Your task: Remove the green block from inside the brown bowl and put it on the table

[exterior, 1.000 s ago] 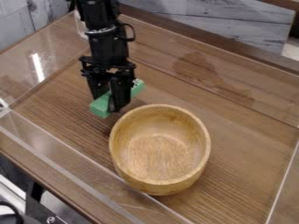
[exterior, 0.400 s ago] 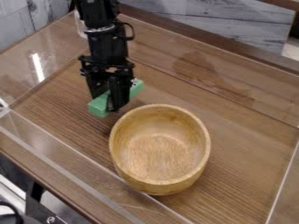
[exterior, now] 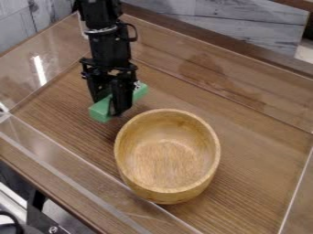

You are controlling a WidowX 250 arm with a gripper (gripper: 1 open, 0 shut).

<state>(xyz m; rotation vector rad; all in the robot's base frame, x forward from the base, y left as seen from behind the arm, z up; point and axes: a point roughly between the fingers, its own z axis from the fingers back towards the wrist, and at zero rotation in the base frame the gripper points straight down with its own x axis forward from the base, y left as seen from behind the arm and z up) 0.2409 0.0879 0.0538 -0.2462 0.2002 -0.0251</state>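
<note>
Seen from above at a slant: my black metal gripper (exterior: 113,102) reaches down from the top left over a brown wood-grain tabletop (exterior: 244,117). My jaws are closed on the flat, bright green rectangular block (exterior: 102,111), which shows on both sides of my fingers. The block is outside the round, light-brown wooden bowl (exterior: 167,156), just beside its upper left rim, and the bowl's inside is bare. I cannot tell whether the block's underside touches the wood or hangs slightly above it.

I judge the step in hand to be setting the block down. To do it well, I should keep my grip firm, hold the block away from the thick rim, and sink slowly with its flat face level until the tabletop takes its weight. Then I should part my jaws evenly and rise straight up. Opening too soon could let it drop or tip; drawing away sideways could drag it along or nudge the bowl.
</note>
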